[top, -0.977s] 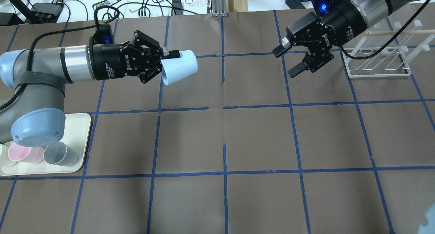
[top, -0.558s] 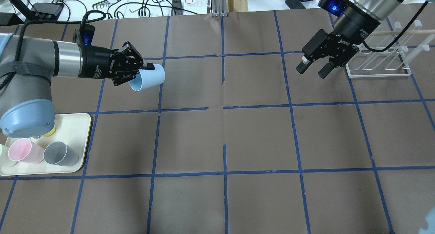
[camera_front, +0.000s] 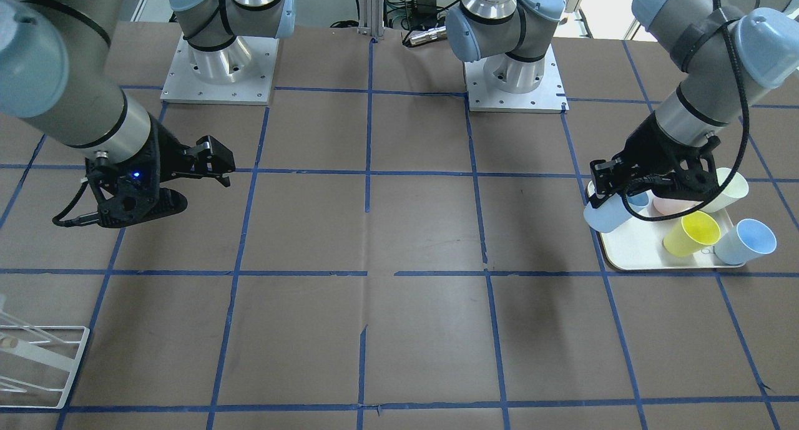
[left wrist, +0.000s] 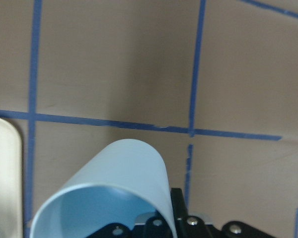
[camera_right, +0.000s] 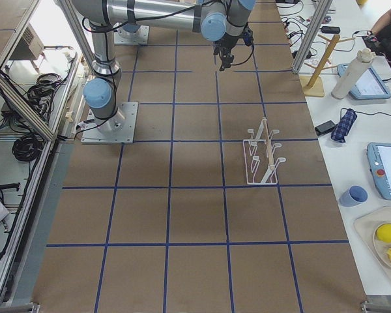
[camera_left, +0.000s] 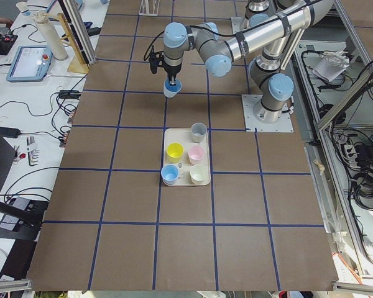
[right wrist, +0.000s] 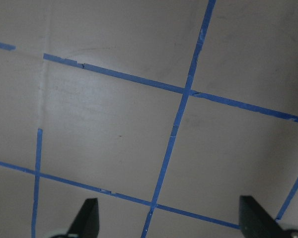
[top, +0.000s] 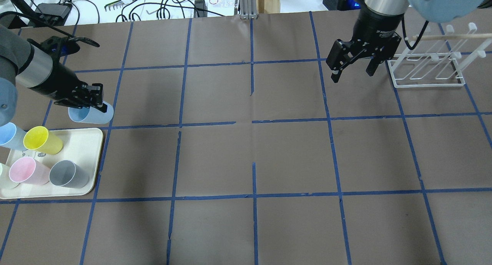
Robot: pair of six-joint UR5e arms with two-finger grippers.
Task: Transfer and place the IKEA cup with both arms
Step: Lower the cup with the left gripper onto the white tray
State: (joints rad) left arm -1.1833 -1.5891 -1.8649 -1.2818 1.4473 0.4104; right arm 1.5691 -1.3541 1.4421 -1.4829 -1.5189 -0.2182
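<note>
Blue cup (top: pixel 92 115) roughly upright above the table (top: pixel 292 153), clenched at the rim by the left claw (top: pixel 98 103). Just beside: tray (top: pixel 100 149) with yellow cup (top: pixel 42 140), pink cup (top: pixel 27 170), grey cup (top: pixel 69 174). Well apart: right claw (top: pixel 353 74), spread wide, near white rack (top: pixel 426 70).

Six cups (top: pixel 42 140), one tray (top: pixel 82 145), one rack (top: pixel 428 85)

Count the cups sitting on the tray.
5: grey cup farthest from the left-side camera, yellow cup and pink cup in the middle, blue cup and cream cup nearest it. None seems hidden.
</note>
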